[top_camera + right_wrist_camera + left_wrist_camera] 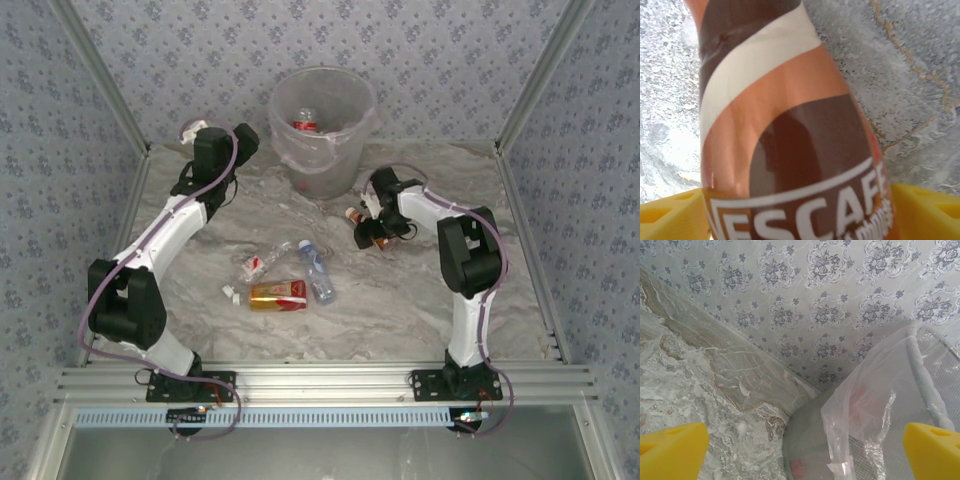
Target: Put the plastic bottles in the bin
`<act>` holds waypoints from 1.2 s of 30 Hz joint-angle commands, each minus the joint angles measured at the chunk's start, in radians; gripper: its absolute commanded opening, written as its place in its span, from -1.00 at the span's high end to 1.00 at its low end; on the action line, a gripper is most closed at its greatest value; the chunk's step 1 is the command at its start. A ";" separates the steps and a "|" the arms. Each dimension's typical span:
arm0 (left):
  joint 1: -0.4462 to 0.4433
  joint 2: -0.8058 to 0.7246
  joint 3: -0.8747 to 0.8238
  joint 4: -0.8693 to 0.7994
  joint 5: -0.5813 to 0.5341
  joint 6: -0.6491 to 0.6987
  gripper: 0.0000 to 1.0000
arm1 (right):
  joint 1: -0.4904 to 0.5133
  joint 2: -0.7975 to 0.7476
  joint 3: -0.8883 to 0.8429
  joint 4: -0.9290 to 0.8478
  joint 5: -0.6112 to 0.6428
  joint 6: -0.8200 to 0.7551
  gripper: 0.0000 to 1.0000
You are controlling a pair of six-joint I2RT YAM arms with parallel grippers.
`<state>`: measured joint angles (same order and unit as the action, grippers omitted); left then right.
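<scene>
White arm links (168, 225), black joints (128, 305), lilac cables (84, 325) — yellow end effector fingers (672, 450).

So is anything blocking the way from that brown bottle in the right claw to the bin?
Nothing visible. The Nescafé bottle sits in the right claw, and only marble tabletop lies between it and the bin, whose rim it must clear.

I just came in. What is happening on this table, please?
The right gripper is closing on a brown Nescafé bottle, just right of the bin. The left gripper is open and empty, close beside the bin's clear liner. One red-labelled bottle lies inside the bin. A crushed clear bottle, a blue-labelled bottle and a gold-and-red bottle lie on the table between the arms, not yet picked up.
</scene>
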<state>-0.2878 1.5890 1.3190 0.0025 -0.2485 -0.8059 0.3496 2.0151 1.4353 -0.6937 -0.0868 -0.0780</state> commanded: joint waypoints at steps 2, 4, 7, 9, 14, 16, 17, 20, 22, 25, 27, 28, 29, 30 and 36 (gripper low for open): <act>0.004 -0.033 -0.004 0.011 -0.029 -0.002 -0.99 | 0.022 0.004 -0.008 0.000 0.089 0.050 -0.73; 0.006 -0.037 -0.015 0.018 -0.039 -0.018 -0.99 | 0.025 0.002 -0.020 0.011 0.093 0.062 -0.70; 0.006 -0.041 -0.031 0.034 -0.048 -0.032 -0.99 | 0.028 0.004 -0.032 0.015 0.097 0.068 -0.61; 0.008 -0.040 -0.031 0.034 -0.038 -0.039 -0.99 | 0.028 -0.004 -0.038 0.013 0.114 0.076 -0.54; 0.022 -0.030 -0.028 0.034 0.020 -0.055 -0.99 | 0.028 -0.067 -0.074 0.046 0.173 0.104 -0.36; 0.033 -0.027 -0.030 0.037 0.038 -0.080 -0.99 | 0.029 -0.091 -0.091 0.067 0.168 0.104 -0.25; 0.040 -0.023 -0.030 0.040 0.051 -0.097 -0.99 | 0.029 -0.103 -0.101 0.080 0.161 0.104 -0.22; 0.064 -0.015 -0.030 0.049 0.092 -0.153 -0.99 | 0.029 -0.134 -0.120 0.088 0.150 0.115 -0.15; 0.073 -0.014 -0.033 0.059 0.108 -0.172 -0.99 | 0.030 -0.156 -0.132 0.115 0.157 0.125 -0.14; 0.076 -0.013 -0.037 0.060 0.110 -0.180 -0.99 | 0.026 -0.196 -0.156 0.128 0.161 0.140 -0.10; 0.078 -0.012 -0.037 0.050 0.111 -0.184 -0.99 | 0.025 -0.228 -0.178 0.150 0.160 0.153 -0.06; 0.079 -0.012 -0.037 0.048 0.115 -0.184 -0.99 | 0.024 -0.244 -0.189 0.163 0.166 0.162 -0.04; 0.079 -0.012 -0.039 0.047 0.121 -0.184 -0.99 | 0.024 -0.259 -0.203 0.179 0.171 0.172 -0.03; 0.081 -0.014 -0.041 0.047 0.129 -0.190 -0.99 | 0.025 -0.276 -0.218 0.198 0.172 0.182 -0.02; 0.091 -0.015 -0.050 0.055 0.174 -0.235 -0.99 | 0.026 -0.371 -0.305 0.297 0.193 0.261 -0.01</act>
<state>-0.2047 1.5848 1.2705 0.0338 -0.1055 -1.0107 0.3756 1.6997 1.1645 -0.4614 0.0830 0.1162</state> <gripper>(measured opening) 0.994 0.582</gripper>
